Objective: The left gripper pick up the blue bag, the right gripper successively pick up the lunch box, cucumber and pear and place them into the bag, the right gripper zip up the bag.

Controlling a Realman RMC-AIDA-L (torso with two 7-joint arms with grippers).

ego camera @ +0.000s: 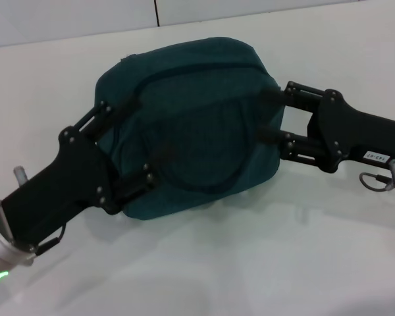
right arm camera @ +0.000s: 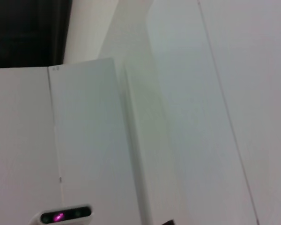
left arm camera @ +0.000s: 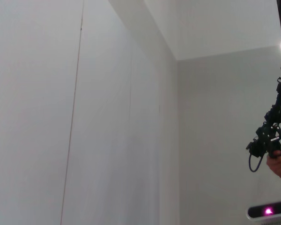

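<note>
In the head view, the large boxy dark teal fabric bag (ego camera: pixel 191 125) lies on the white tabletop (ego camera: pixel 250 263), with its curved zip line facing up. The left gripper (ego camera: pixel 128 141), a black two-finger claw with exposed linkages on a silver wrist with a green light, reaches in from the bag's left side. Its jaws are spread, one finger (ego camera: pixel 112 108) along the bag's upper left edge and the other hovering above the fabric nearer the bag's middle. The right gripper (ego camera: pixel 271 113), a black claw bearing a small white label, comes in from the opposite side. Its jaws are also spread, both fingertips hovering above the bag's right edge, so the bag sits below the two claws. Neither claw pinches fabric.

The left wrist view shows only pale wall panels, a dark jointed stand (left arm camera: pixel 271 122) far off with a person's hand at it, and a small device with a pink light (left arm camera: pixel 269 211).

The right wrist view shows white panels and another pink-lit device (right arm camera: pixel 65 216); no bag appears.
</note>
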